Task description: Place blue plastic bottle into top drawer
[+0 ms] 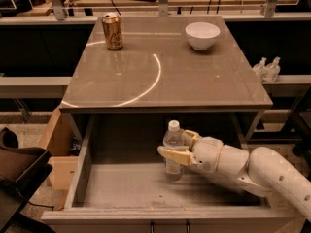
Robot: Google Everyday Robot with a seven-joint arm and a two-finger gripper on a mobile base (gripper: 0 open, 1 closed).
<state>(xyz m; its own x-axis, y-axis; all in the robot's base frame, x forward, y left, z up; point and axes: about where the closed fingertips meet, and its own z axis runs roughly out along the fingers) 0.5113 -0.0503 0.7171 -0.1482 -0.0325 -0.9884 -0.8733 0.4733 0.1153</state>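
Observation:
The blue plastic bottle point(172, 141), clear with a white cap, stands upright inside the open top drawer point(121, 186), its base on or just above the grey bottom. My gripper point(176, 147) reaches in from the right on a white arm. Its tan fingers point(175, 155) are open around the bottle's middle. The drawer's metal handle point(168, 225) shows at the front edge.
On the tabletop point(194, 76) a gold drink can point(112, 31) stands at the back left and a white bowl point(202, 35) at the back right. Two small spray bottles point(267, 69) sit on a shelf to the right. A cardboard box point(57, 152) stands left of the drawer.

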